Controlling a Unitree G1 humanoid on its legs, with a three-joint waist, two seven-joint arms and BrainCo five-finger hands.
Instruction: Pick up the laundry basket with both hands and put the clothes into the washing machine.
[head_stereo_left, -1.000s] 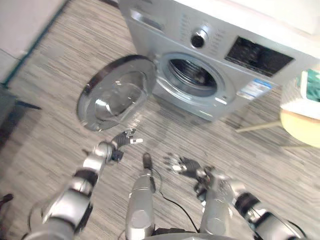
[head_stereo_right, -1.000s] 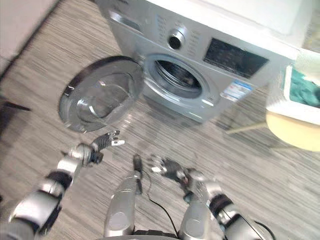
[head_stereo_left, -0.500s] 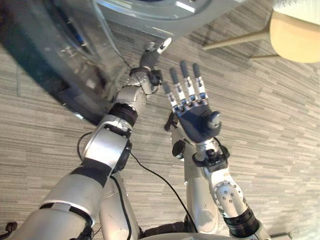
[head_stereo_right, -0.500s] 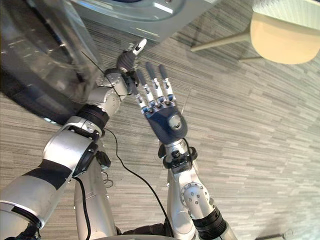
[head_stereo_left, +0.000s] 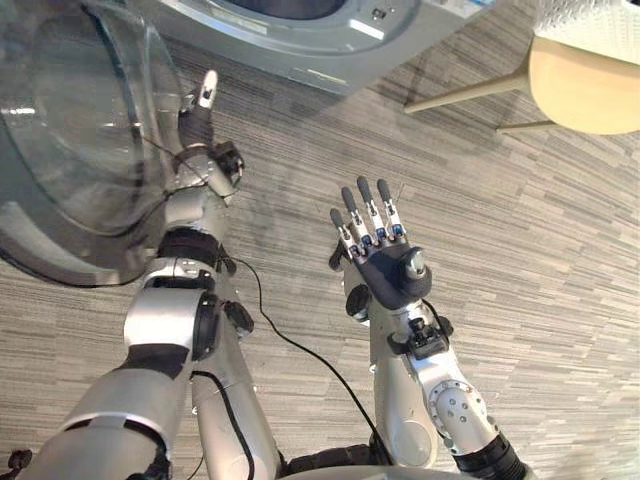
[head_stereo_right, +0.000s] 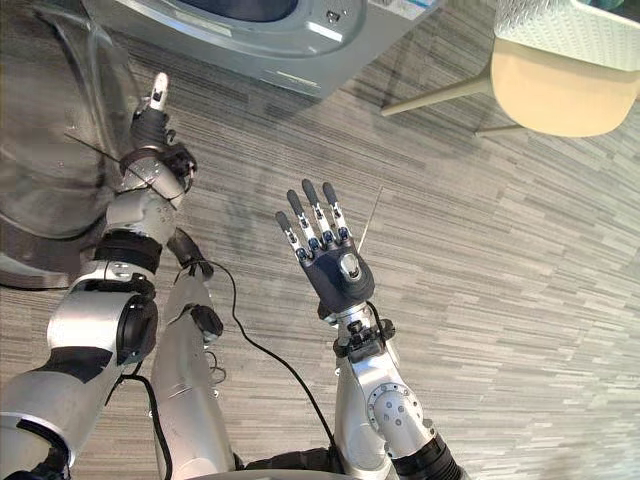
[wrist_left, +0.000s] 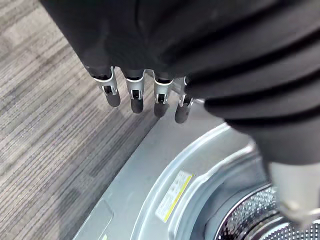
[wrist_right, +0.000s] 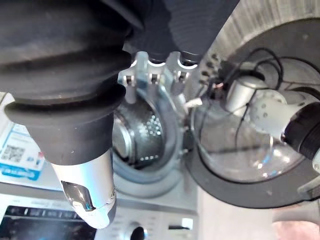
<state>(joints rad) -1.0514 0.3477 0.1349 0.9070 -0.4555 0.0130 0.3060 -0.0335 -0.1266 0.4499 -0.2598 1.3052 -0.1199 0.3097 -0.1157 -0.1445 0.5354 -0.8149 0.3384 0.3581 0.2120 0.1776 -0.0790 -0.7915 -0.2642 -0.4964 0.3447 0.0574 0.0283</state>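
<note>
While the head camera has tipped down toward the floor (head_stereo_left: 520, 280) since a second ago, the arms have also changed: half a second ago the left hand (head_stereo_left: 205, 158) was just beside the right hand (head_stereo_left: 388, 270), and now it stands well apart, lowered near the dark rim of the open door (head_stereo_left: 70, 130). Both hands hold nothing; the right one keeps its fingers straight and spread, and the left one has its fingers relaxed in a row. I judge that the pick-up is not yet begun, because the laundry basket (head_stereo_right: 560, 22) sits on the stool (head_stereo_right: 560, 90) to the right of the washing machine (head_stereo_left: 330, 40), far from both hands. The basket looks like white perforated plastic, with a little teal cloth at its top edge. The stool has a smooth, round cream seat and thin pale legs. The door is a domed clear glass, the machine's front is silver-grey, its drum (wrist_right: 137, 135) is punched metal, and the floor shows fine grey stripes.
</note>
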